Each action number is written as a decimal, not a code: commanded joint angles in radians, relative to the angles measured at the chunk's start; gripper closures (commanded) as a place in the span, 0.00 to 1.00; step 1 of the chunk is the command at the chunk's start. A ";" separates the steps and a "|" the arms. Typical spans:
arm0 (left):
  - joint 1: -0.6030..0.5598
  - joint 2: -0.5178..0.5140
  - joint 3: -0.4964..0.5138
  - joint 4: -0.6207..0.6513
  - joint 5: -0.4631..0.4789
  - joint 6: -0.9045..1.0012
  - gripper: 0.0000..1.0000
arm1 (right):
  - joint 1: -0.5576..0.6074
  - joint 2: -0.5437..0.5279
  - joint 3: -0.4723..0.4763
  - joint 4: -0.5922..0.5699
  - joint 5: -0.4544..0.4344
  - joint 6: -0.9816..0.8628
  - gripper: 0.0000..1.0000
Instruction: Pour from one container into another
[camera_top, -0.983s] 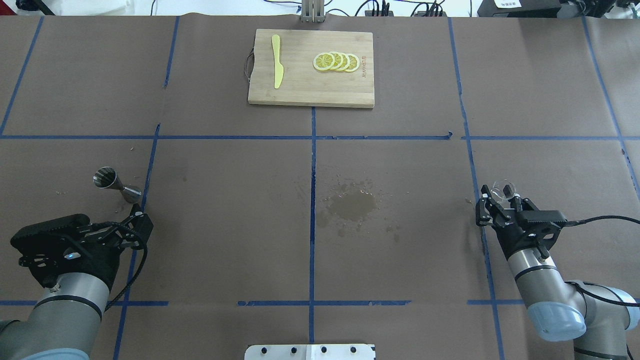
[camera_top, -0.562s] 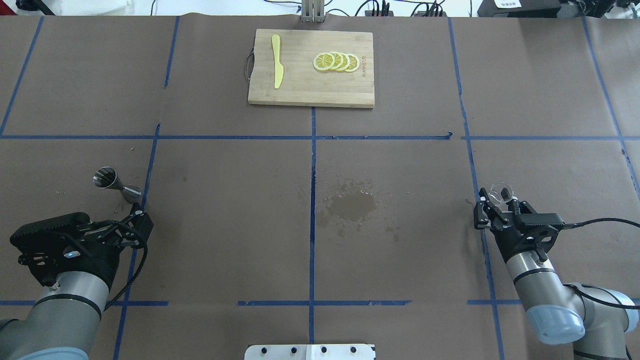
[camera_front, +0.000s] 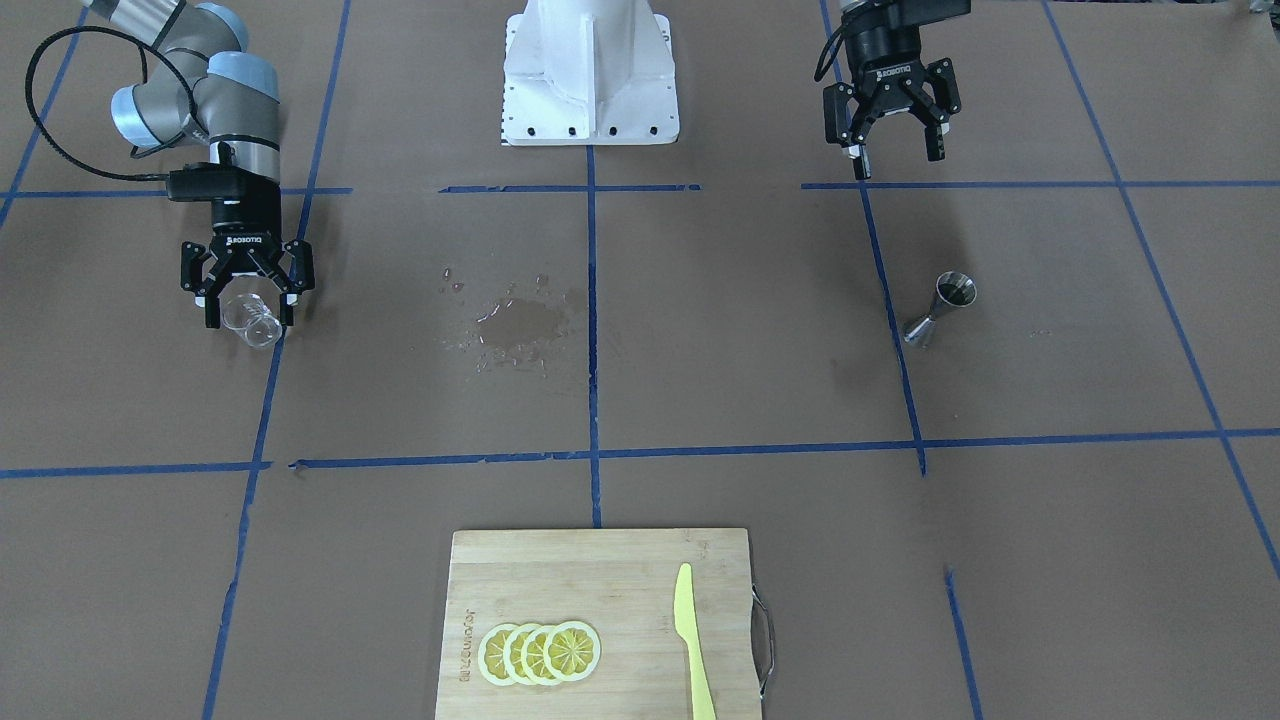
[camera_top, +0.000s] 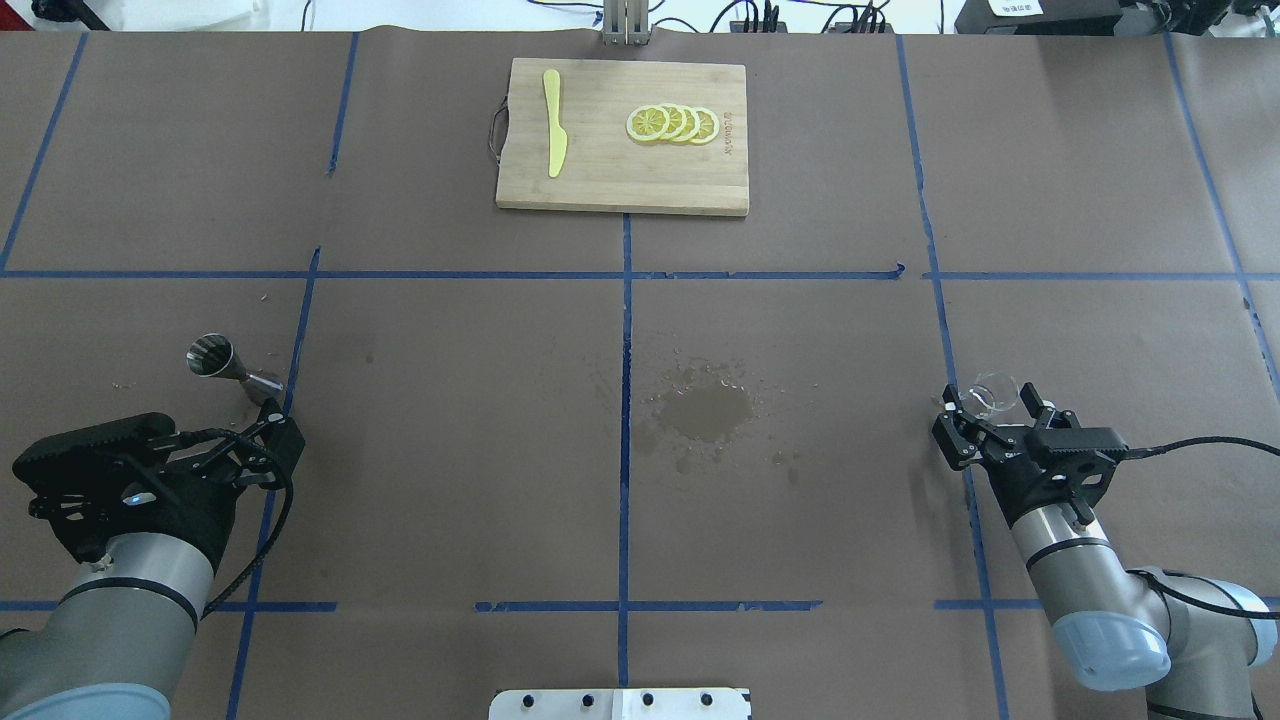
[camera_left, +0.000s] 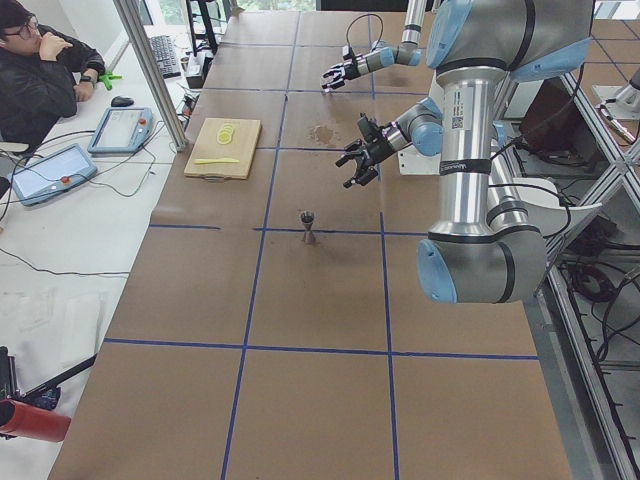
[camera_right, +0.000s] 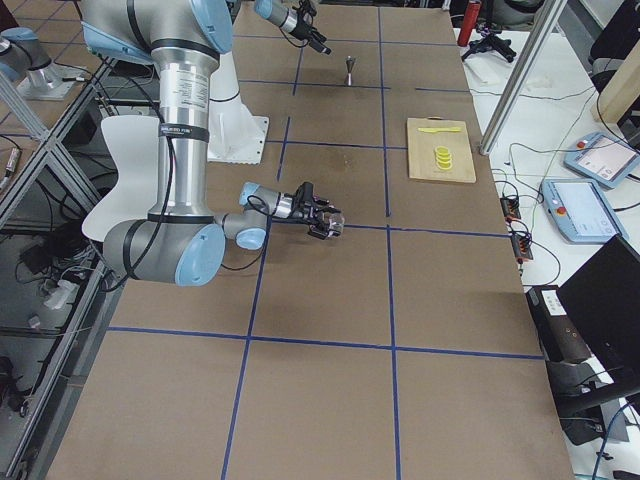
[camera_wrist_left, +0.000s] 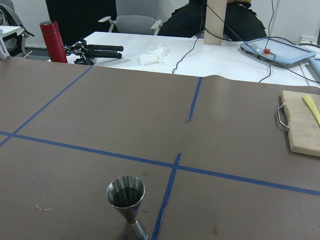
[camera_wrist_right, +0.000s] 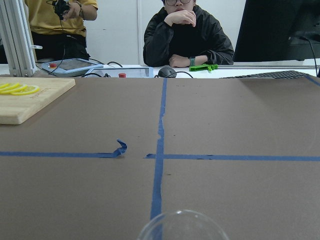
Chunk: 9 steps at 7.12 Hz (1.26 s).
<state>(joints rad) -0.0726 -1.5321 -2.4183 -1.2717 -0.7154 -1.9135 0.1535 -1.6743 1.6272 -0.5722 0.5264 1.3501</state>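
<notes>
The clear glass cup (camera_top: 993, 392) stands on the brown table cover at the right, between the spread fingertips of my right gripper (camera_top: 992, 414). That gripper is open and not pressing on the cup (camera_front: 252, 320). The cup's rim (camera_wrist_right: 182, 225) fills the bottom of the right wrist view. The steel jigger (camera_top: 225, 365) stands upright at the left, dark inside (camera_wrist_left: 127, 200). My left gripper (camera_front: 897, 160) hangs open and empty, a short way on the robot's side of the jigger (camera_front: 940, 310).
A wet spill (camera_top: 705, 410) marks the table's middle. A wooden cutting board (camera_top: 620, 185) at the far edge carries a yellow knife (camera_top: 553, 125) and lemon slices (camera_top: 672, 123). People sit beyond the far edge (camera_wrist_right: 187, 37).
My right gripper's fingers have spread wider and it has drawn back a little toward the robot, while the cup stays put. The left arm has shifted slightly left.
</notes>
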 joint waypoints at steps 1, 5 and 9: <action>-0.006 -0.009 -0.002 0.000 -0.003 0.016 0.00 | -0.003 -0.005 0.020 0.000 0.033 -0.005 0.00; -0.021 -0.040 -0.002 0.000 -0.030 0.047 0.00 | -0.006 -0.186 0.181 0.000 0.196 -0.008 0.00; -0.036 -0.083 -0.015 0.000 -0.099 0.118 0.00 | -0.017 -0.324 0.377 -0.008 0.471 -0.008 0.00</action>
<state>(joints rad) -0.0979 -1.5853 -2.4251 -1.2707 -0.7653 -1.8368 0.1355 -1.9287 1.9264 -0.5771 0.8864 1.3429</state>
